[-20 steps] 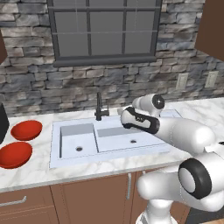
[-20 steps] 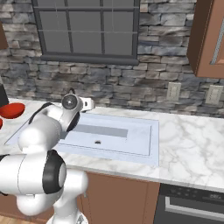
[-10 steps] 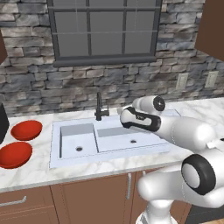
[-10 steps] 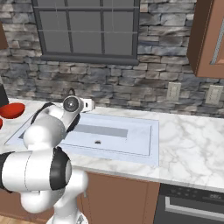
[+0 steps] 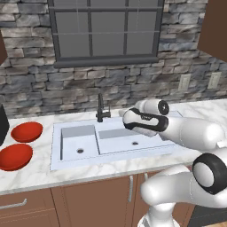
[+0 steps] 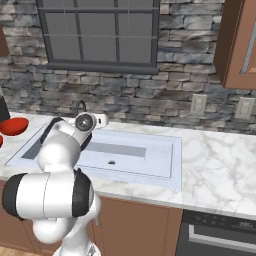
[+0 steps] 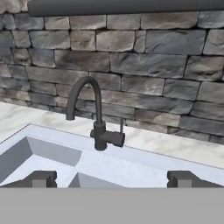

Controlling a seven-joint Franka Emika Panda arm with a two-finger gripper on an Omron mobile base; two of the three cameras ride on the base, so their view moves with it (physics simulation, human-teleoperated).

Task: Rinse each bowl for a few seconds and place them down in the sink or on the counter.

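Two red bowls (image 5: 26, 132) (image 5: 14, 156) sit on the counter (image 5: 40, 170) left of the sink (image 5: 111, 153), one nearer the back wall, one nearer the front edge, close together but apart; both upright, neither in a basin; in the right base view a bowl (image 6: 12, 125) shows at the far left edge; sink is pale blue-grey with a small square basin on the left and a wider shallow basin on the right, a round drain in each; dark faucet (image 5: 102, 109) stands at the back rim about between the basins, spout arched; in the hand view the faucet (image 7: 94, 116) is dead ahead, spout curving to the left, short handle sticking out to the right; white arm reaches over the wide basin from the right, hand pointed toward the faucet and back wall; gripper (image 7: 111, 179) has its jaws spread wide, finger tips far apart at the bottom of the hand view, nothing between them; gripper well apart from both bowls; stone wall and a window behind the sink.
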